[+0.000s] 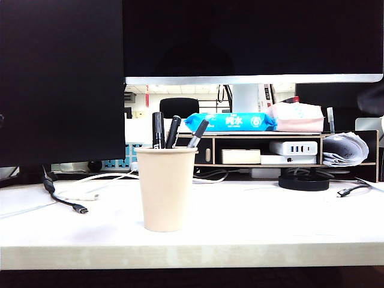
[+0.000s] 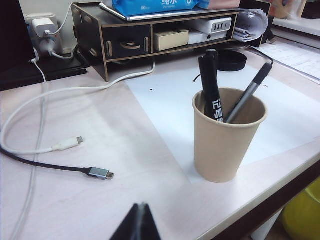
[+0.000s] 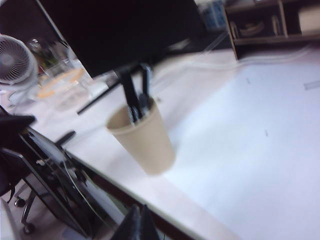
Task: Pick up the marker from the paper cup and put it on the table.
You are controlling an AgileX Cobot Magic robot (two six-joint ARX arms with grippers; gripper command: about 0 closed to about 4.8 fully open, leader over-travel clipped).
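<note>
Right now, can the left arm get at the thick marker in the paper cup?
Probably yes. The left gripper, shut, sits back from the paper cup with bare table between. The marker sticks up above the rim, though two slimmer pens crowd it.

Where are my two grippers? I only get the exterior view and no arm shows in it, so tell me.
Observer: The left wrist view shows the left gripper with its fingertips together, empty, well short of the paper cup.
Operator: Give me the right one too.
Observer: The right wrist view is blurred, but the right gripper is shut and empty, also apart from the cup, by the table's front edge.
Operator: Tell me how to pick out the marker.
Observer: From the left wrist it is the thickest barrel, the marker with white print, standing in the cup; a slimmer grey-ended pen leans away from it.
</note>
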